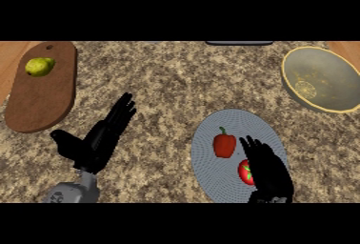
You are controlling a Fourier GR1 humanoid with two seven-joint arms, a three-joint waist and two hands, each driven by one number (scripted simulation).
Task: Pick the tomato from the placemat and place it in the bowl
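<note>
A red tomato [245, 172] lies on the round grey placemat [232, 121] at the lower right, next to a red bell pepper [224, 145]. My right hand [268, 171] hovers over the placemat with fingers straight, covering the tomato's right side; it is open and holds nothing. The yellow-rimmed bowl [299, 64] stands at the far right of the counter, with nothing in it. My left hand [98, 138] rests open on the left side of the counter, fingers pointing away from me.
A brown wooden cutting board [42, 100] lies at the far left with a yellow-green lemon [39, 66] on it. A dark object [239, 43] shows at the counter's far edge. Speckled granite counter lies between the placemat and the bowl.
</note>
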